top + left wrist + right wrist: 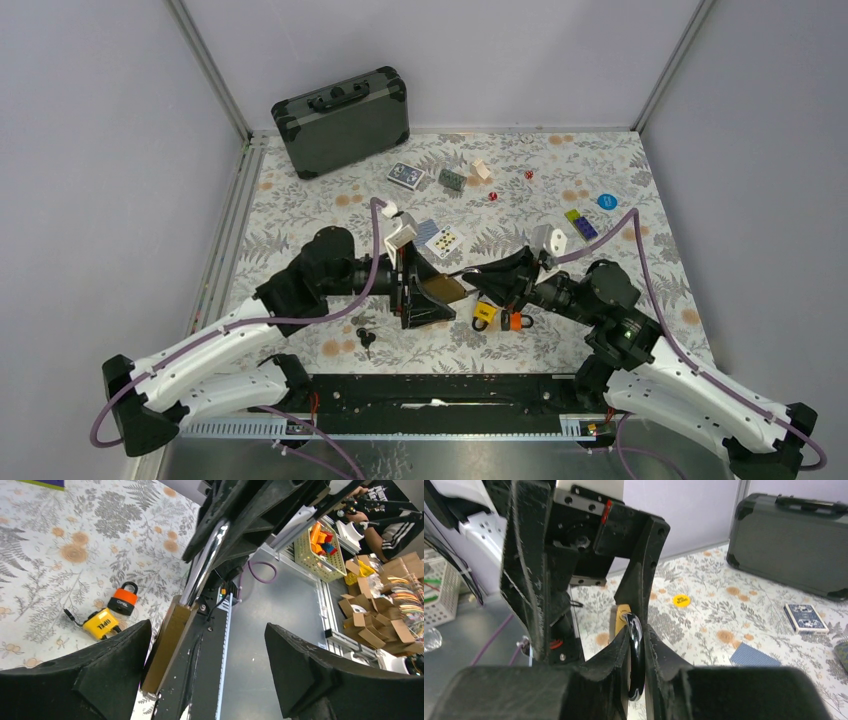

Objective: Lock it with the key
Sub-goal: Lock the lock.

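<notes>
- Nearest the arm bases, a dark key [365,338] is seen lying on the table [300,215], untouched by either arm and left of both grippers. It would have to be picked up before any locking is done.
- At mid-table, a brass padlock [441,290] is held off the surface. Its chrome shackle [635,665] is pinched between the closed fingers of the right gripper [638,639], probably so that the body is presented to the other arm.
- The left gripper [205,630] is spread wide around the brass body, which lies against one finger only; nothing is clamped.
- Just beside, a yellow padlock [101,622] and an orange padlock [124,599] are left on the cloth.
- Farthest off, a dark case [343,120] is stood against the back wall.
</notes>
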`<act>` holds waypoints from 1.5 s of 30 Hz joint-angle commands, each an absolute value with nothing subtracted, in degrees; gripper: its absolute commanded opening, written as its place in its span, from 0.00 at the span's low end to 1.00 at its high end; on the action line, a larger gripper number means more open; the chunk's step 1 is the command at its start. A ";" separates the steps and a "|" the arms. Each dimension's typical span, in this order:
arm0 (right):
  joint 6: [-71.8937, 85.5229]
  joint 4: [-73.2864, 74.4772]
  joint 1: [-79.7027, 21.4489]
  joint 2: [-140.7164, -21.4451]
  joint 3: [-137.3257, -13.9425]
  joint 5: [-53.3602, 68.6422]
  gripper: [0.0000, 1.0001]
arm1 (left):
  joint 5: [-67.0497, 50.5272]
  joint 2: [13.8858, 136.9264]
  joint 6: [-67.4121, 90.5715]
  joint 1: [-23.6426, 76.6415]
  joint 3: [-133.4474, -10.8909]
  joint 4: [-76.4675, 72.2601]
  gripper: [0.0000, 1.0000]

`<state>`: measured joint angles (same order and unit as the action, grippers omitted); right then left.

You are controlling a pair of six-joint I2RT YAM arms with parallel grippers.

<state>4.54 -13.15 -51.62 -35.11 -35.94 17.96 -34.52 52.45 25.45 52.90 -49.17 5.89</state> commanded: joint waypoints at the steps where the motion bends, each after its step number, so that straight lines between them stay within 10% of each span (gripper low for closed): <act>1: 8.85 -28.09 -51.50 -32.60 -37.28 14.72 0.00 | -29.17 50.12 25.12 53.29 -50.31 -0.60 0.87; 29: 29.50 -53.47 -51.50 -34.58 -37.60 10.22 0.00 | -28.06 48.00 28.95 53.27 -49.02 -21.17 0.88; 45: 36.50 -64.57 -51.51 -39.63 -36.35 6.68 0.00 | -31.04 55.69 37.46 54.15 -50.07 -36.42 0.53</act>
<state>34.44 -53.10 -51.59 -40.53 -34.76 10.11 -29.56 54.59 35.79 53.54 -47.24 -29.78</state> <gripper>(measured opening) 0.174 0.532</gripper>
